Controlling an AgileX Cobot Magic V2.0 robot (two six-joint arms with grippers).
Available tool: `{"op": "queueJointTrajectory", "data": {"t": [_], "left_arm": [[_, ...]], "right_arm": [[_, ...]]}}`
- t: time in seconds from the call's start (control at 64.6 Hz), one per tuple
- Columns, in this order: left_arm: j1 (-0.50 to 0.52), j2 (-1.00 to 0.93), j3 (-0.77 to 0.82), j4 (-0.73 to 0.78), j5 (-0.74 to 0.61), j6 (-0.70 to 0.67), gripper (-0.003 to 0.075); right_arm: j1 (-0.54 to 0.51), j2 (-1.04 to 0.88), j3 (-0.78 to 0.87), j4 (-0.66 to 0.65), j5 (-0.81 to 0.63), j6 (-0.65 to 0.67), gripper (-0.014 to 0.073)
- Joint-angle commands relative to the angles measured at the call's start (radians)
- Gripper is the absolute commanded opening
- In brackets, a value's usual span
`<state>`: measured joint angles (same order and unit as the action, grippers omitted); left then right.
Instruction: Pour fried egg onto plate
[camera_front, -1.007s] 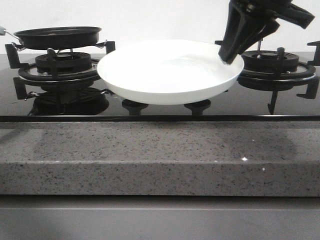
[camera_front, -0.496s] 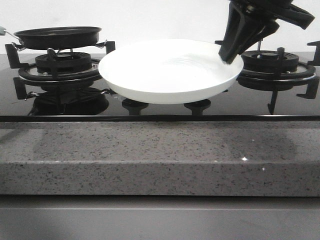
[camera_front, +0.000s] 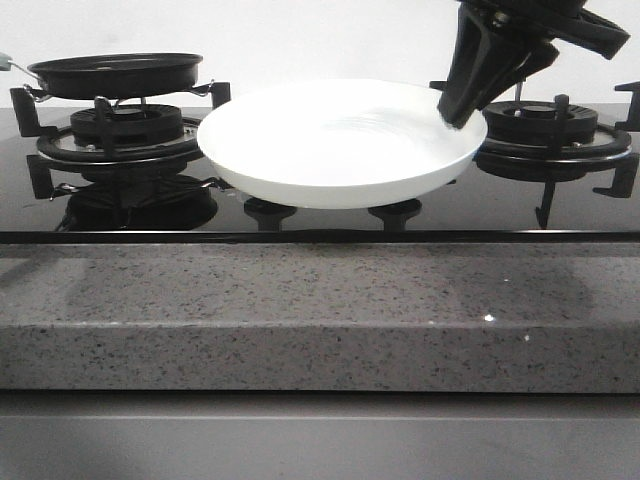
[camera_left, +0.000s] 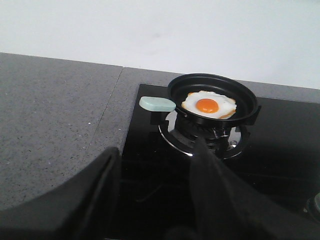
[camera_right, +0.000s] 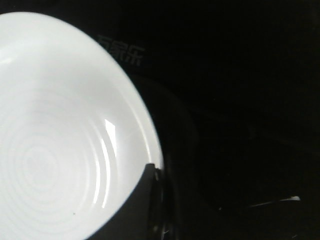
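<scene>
The white plate (camera_front: 335, 145) hangs a little above the black hob, between the two burners. My right gripper (camera_front: 458, 112) is shut on the plate's right rim; the right wrist view shows the plate (camera_right: 55, 140) with one finger (camera_right: 142, 200) over its edge. The fried egg (camera_left: 208, 104), white with an orange yolk, lies in the black frying pan (camera_left: 215, 100) on the left burner. The pan also shows at the far left of the front view (camera_front: 115, 73). My left gripper (camera_left: 152, 175) is open and empty, short of the pan, and out of the front view.
The pan has a pale green handle (camera_left: 156, 103) pointing away from the hob. A second burner grate (camera_front: 555, 135) stands at the right behind the plate. A grey speckled counter edge (camera_front: 320, 310) runs along the front, and grey counter (camera_left: 50, 115) lies left of the hob.
The plate has not visibly moved in my right gripper. Nothing else has visibly moved.
</scene>
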<state>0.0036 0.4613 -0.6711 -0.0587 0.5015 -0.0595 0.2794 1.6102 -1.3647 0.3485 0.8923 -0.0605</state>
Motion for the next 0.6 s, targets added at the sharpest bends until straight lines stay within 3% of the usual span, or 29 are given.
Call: {"op": "queueJointTrajectory", "data": {"t": [0.0, 0.108, 0.186, 0.372, 0.588], "left_arm": [[-0.007, 0.020, -0.038, -0.020, -0.081, -0.002, 0.0382], [-0.007, 0.050, -0.038, -0.020, -0.081, -0.002, 0.0572], [-0.007, 0.091, -0.038, -0.022, -0.073, -0.002, 0.0654], [-0.007, 0.240, -0.086, -0.071, 0.006, -0.002, 0.0642], [0.048, 0.506, -0.259, -0.170, 0.109, -0.002, 0.0588]], "right_arm": [[0.000, -0.045, -0.024, 0.020, -0.042, -0.009, -0.0068], [0.000, -0.045, -0.024, 0.020, -0.042, -0.009, -0.0068], [0.000, -0.045, -0.024, 0.020, -0.042, -0.009, -0.0068], [0.000, -0.045, -0.024, 0.020, -0.042, -0.009, -0.0068], [0.000, -0.045, -0.024, 0.020, -0.042, -0.009, -0.0068]]}}
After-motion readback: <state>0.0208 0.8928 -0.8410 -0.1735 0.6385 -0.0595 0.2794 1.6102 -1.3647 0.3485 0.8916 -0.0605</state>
